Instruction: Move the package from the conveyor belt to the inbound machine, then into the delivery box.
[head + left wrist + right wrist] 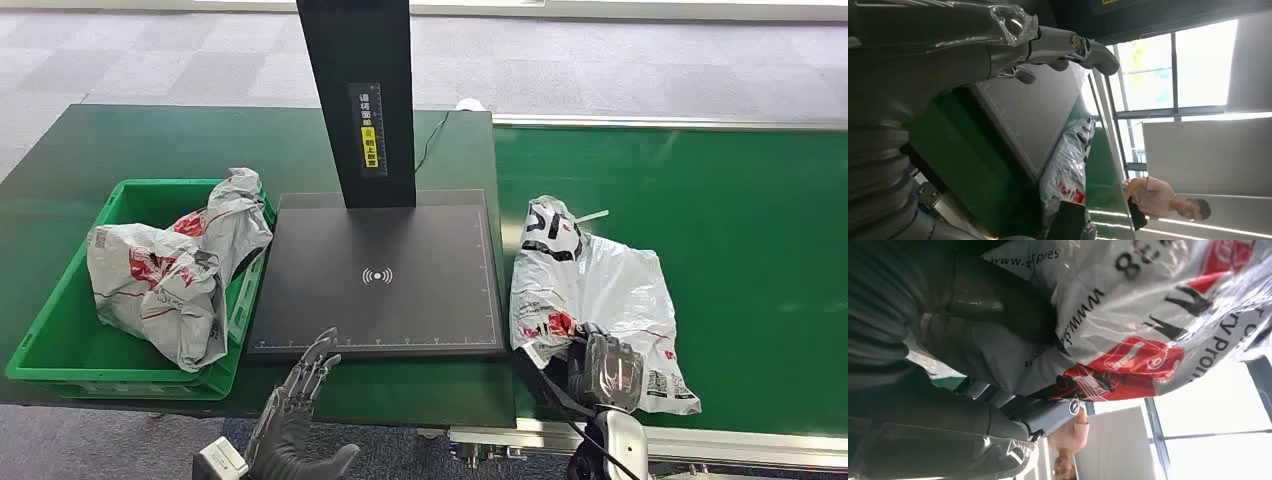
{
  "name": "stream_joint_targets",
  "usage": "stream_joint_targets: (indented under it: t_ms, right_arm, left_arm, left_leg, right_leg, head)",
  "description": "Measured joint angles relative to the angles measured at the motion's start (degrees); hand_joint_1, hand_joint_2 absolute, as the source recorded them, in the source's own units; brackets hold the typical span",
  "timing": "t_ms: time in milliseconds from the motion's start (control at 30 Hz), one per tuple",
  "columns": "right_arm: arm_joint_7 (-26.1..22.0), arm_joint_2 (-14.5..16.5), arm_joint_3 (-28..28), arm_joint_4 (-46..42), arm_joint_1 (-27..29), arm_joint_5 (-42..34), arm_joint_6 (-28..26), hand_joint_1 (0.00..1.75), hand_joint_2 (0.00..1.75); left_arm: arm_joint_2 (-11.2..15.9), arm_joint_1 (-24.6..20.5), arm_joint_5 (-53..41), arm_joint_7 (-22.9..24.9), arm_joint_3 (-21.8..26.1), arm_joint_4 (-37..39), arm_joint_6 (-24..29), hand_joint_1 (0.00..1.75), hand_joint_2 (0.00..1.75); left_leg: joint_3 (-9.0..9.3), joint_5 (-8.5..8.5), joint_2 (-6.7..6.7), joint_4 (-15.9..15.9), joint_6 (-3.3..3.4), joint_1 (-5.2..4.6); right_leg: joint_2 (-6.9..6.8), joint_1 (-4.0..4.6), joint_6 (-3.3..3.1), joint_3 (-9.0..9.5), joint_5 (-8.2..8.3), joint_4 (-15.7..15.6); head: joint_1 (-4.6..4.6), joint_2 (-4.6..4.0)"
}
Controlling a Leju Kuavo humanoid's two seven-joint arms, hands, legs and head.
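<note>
A white plastic package (pixel 590 290) with red and black print lies on the green conveyor belt (pixel 740 230), just right of the inbound machine's black platform (pixel 380 270). My right hand (pixel 605 368) is on the package's near edge and grips it; in the right wrist view the package (pixel 1128 315) is pressed between the dark fingers (pixel 963 295) and the thumb (pixel 973 420). My left hand (pixel 300 405) hovers open at the platform's front edge, fingers spread and holding nothing. The left wrist view shows that hand (pixel 973 50) above the platform (pixel 1033 115), with the package (pixel 1068 165) beyond.
The green delivery box (pixel 60 345) stands left of the platform and holds crumpled white bags (pixel 170 265). A black pillar (pixel 360 100) rises from the platform's back. A person (pixel 1158 200) stands beyond the conveyor belt. Grey carpet lies behind the table.
</note>
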Motion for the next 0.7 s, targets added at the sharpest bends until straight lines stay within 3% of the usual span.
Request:
stream_joint_targets:
  t_ms: [300, 433, 567, 700]
  right_arm:
    - [-4.98, 0.84, -0.01, -4.14, 0.31, -5.54, -4.02, 1.75, 1.75]
    - [-15.90, 1.59, -0.08, -8.58, 1.48, -18.79, -9.52, 1.75, 1.75]
    - [-29.54, 3.73, -1.40, -16.16, 3.16, -31.59, -10.72, 1.75, 1.75]
    - [-34.11, 5.49, -1.81, -27.18, 4.73, -40.38, -10.73, 1.75, 1.75]
  left_arm:
    - [0.00, -0.06, -0.05, -0.15, 0.00, 0.17, 0.52, 0.00, 1.75]
    - [-0.01, -0.03, -0.07, -0.28, -0.02, 0.30, 1.50, 0.00, 1.75]
    - [-0.04, 0.17, -0.07, -0.46, -0.23, 0.47, 3.03, 0.00, 1.75]
    - [-0.02, 0.57, 0.00, -0.63, -0.53, 0.59, 4.40, 0.00, 1.75]
  left_leg:
    - [0.00, 0.00, 0.00, 0.00, 0.00, 0.00]
    - [-0.02, 0.00, 0.00, 0.00, 0.00, 0.00]
    - [-0.03, 0.00, 0.00, 0.00, 0.00, 0.00]
    - [-0.05, 0.00, 0.01, -0.01, 0.00, 0.00]
  right_leg:
    - [0.00, 0.00, 0.00, 0.00, 0.00, 0.00]
    - [0.00, 0.00, 0.00, -0.02, 0.00, 0.00]
    - [0.01, 0.00, 0.00, -0.05, 0.00, 0.00]
    - [0.01, 0.00, 0.00, -0.05, 0.00, 0.00]
  head:
    - [0.00, 0.00]
    - [0.00, 0.00]
    - [-0.01, 0.00]
    - [-0.01, 0.00]
